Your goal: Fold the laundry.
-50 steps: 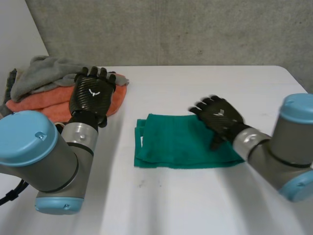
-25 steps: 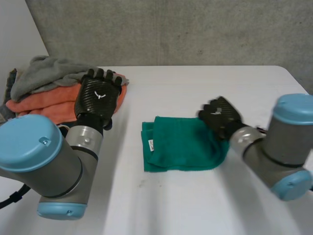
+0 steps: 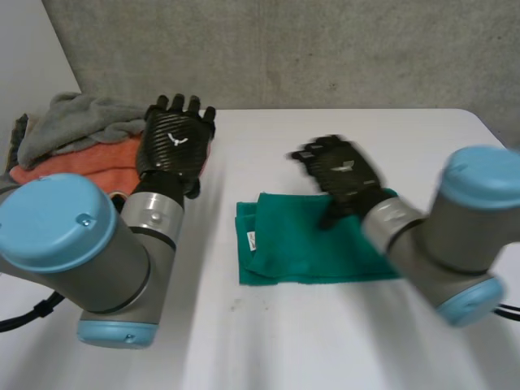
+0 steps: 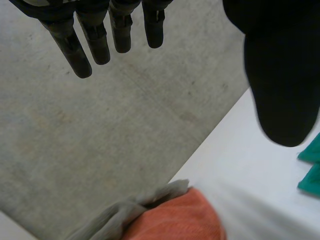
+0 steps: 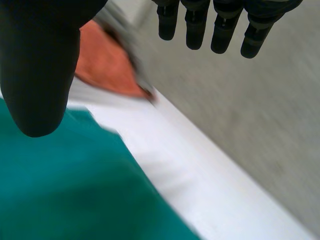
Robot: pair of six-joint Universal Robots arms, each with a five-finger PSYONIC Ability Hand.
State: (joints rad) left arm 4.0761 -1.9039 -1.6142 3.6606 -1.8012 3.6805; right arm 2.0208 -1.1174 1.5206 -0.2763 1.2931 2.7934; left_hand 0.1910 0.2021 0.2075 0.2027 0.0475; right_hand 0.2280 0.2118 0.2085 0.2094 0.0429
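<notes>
1. Here, a green cloth (image 3: pixel 313 240) lies folded in the middle of the white worktop (image 3: pixel 325 349), with a small white label (image 3: pixel 252 240) at its left edge.
2. The right hand (image 3: pixel 337 169) is over the far right part of this cloth, with the palm turned down.
3. Its fingers (image 5: pixel 220 27) are straight and a little spread, the thumb is well apart from them, and they hold nothing.
4. In the right wrist view the green cloth is under the palm, but I cannot tell if the hand touches it.
5. The left hand (image 3: pixel 175 145) is raised beside the laundry pile at the far left of the worktop, with its back toward the head camera.
6. Its fingers (image 4: pixel 95 37) are also straight and relaxed, far from the thumb, with nothing between them.
7. The pile is an orange towel (image 3: pixel 77 169) with a crumpled grey cloth (image 3: pixel 77 122) on top of it.
8. The pile lies well apart from the green cloth, with bare worktop between them.
9. A grey wall (image 3: pixel 325 49) stands behind the worktop.
</notes>
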